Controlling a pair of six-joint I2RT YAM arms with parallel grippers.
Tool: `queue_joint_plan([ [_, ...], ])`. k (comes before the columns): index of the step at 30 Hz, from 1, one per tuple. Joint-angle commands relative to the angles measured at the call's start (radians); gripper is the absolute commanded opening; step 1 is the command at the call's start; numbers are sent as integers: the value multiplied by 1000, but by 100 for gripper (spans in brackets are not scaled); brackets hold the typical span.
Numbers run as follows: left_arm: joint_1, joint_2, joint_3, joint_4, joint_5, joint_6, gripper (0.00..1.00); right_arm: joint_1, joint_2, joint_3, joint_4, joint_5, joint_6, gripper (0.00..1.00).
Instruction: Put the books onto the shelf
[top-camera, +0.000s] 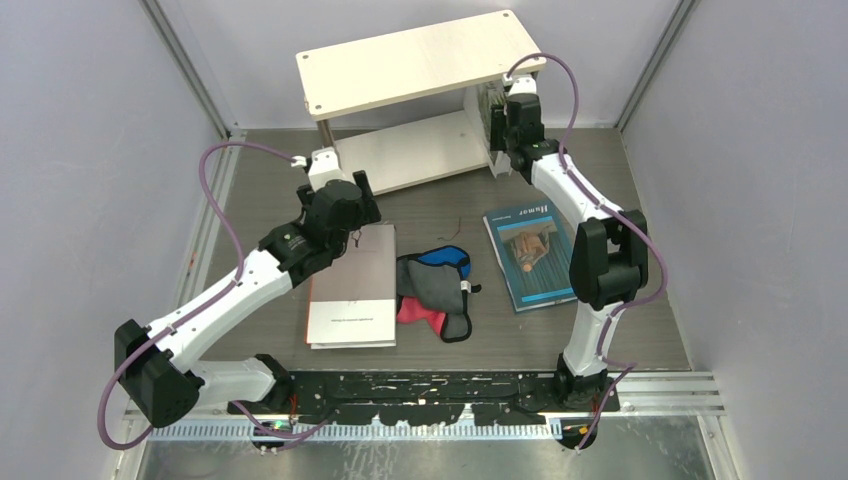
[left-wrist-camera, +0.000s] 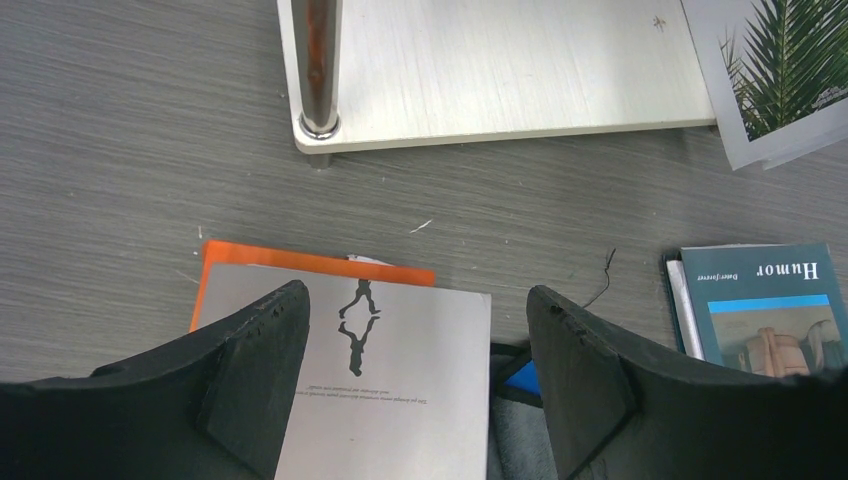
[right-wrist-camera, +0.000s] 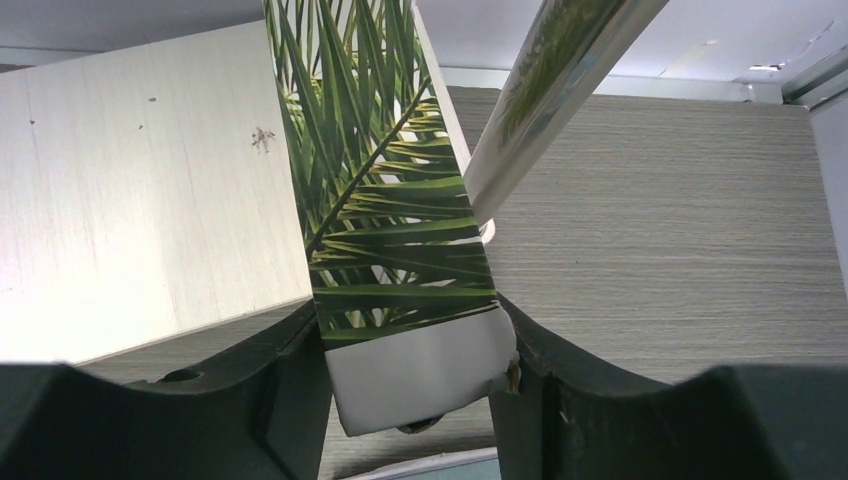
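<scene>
Plant book (right-wrist-camera: 400, 230), clamped in right gripper (right-wrist-camera: 410, 345), is being seated at shelf (top-camera: 420, 60) right end; left gripper (left-wrist-camera: 417, 300) gaping; release is being awaited.

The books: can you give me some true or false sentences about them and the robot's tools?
1. The right tool grips the palm-leaf book. True.
2. The left tool is holding the grey book. False: it hangs open above it, holding nothing.
3. The teal Humor book stands on the shelf. False: it lies flat on the table.
4. An orange book lies under the grey book. True.
</scene>
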Motion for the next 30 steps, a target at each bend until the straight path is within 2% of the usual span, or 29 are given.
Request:
queue_joint_plan([
  [1,0,-7,53,42,-18,10,79,-17,-49,2,51,-2,12,56],
  [8,0,13,68,46,-15,18,79,-36,-54,5,61,12,-1,54],
  [13,0,14,70,47,-13,20,79,-52,-51,7,57,18,-8,60],
  [21,0,8,72,40,-14,23,80,-60,-51,33,50,22,-8,75],
  [27,0,-2,81,25,17,52,82,-60,-71,38,33,-1,7,78],
  [30,0,-8,96,23,96,112,84,-60,-91,27,32,-20,22,79],
])
